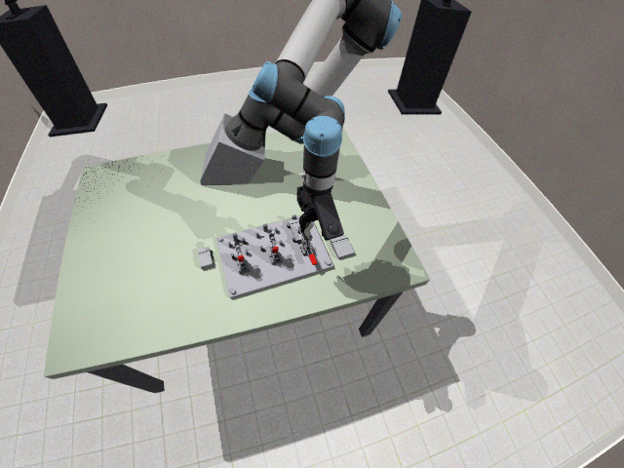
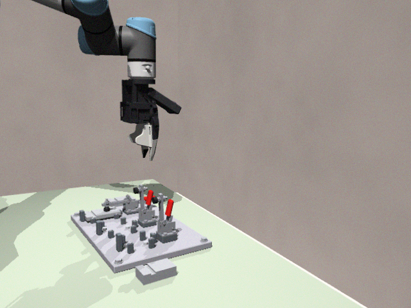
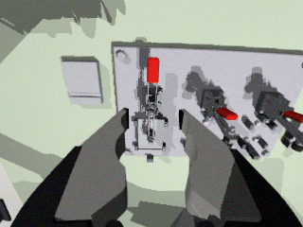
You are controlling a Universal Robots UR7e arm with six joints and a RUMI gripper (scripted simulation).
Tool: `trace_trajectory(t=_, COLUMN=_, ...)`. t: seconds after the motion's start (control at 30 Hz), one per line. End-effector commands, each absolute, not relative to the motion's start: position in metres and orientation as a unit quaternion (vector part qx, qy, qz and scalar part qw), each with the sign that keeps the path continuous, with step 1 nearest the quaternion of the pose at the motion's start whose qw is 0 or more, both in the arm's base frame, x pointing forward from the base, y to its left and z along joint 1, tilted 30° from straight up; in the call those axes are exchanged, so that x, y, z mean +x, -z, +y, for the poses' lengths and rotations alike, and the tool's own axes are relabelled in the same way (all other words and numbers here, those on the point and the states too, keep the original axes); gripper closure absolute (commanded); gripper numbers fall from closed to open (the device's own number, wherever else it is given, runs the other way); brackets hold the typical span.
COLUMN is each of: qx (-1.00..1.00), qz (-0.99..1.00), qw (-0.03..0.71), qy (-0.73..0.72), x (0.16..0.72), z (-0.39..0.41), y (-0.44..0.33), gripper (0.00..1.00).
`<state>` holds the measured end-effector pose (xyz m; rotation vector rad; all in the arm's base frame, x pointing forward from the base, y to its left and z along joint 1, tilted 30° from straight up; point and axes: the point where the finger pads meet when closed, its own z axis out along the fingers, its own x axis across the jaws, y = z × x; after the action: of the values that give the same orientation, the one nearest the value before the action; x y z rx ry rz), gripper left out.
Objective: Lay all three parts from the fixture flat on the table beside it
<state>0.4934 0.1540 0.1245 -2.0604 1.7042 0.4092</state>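
My gripper (image 1: pixel 305 232) (image 2: pixel 148 159) (image 3: pixel 153 110) is partly open and empty, high above the fixture plate (image 1: pixel 272 283) (image 2: pixel 192 245) (image 3: pixel 177 61). One part (image 2: pixel 96 215) (image 3: pixel 143 134) is in the fixture at its right end in the top view. A clamp arm is down on it, with its red handle (image 1: pixel 313 259) (image 3: pixel 152 70) lying low. A stepped grey part (image 1: pixel 343 248) (image 3: pixel 81 78) lies on the table beside that end. Another grey part (image 1: pixel 205 258) (image 2: pixel 160 269) lies beside the opposite end. The other two nests hold no part.
The middle clamp (image 1: pixel 274 252) (image 2: pixel 146 215) (image 3: pixel 213 98) and the end clamp (image 1: pixel 241 259) (image 2: pixel 166 226) (image 3: pixel 274 105) stand with arms raised. Several dark locating pins (image 2: pixel 120 242) stick up from the plate. The robot base (image 1: pixel 231 161) is behind the fixture.
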Motion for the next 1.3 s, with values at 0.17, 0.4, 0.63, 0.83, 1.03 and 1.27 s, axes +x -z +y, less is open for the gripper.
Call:
trace_trajectory(t=0.17, qx=-0.743, qz=0.615, qw=0.217, qy=-0.147, x=0.497, z=0.179, y=-0.081, gripper=0.72)
trace_trajectory(t=0.4, qx=-0.743, qz=0.615, qw=0.217, qy=-0.147, x=0.498, z=0.192, y=-0.059, gripper=0.72)
trace_trajectory(t=0.63, qx=-0.743, qz=0.615, qw=0.217, qy=-0.147, x=0.499, z=0.204, y=-0.039, gripper=0.72)
trace_trajectory(t=0.83, qx=-0.743, qz=0.615, qw=0.217, qy=-0.147, x=0.499, z=0.207, y=-0.034, gripper=0.72)
trace_trajectory(t=1.03, qx=-0.743, qz=0.615, qw=0.217, qy=-0.147, x=0.499, z=0.207, y=-0.034, gripper=0.72)
trace_trajectory(t=1.27, qx=-0.743, qz=0.615, qw=0.217, qy=-0.147, x=0.499, z=0.207, y=-0.034, gripper=0.72)
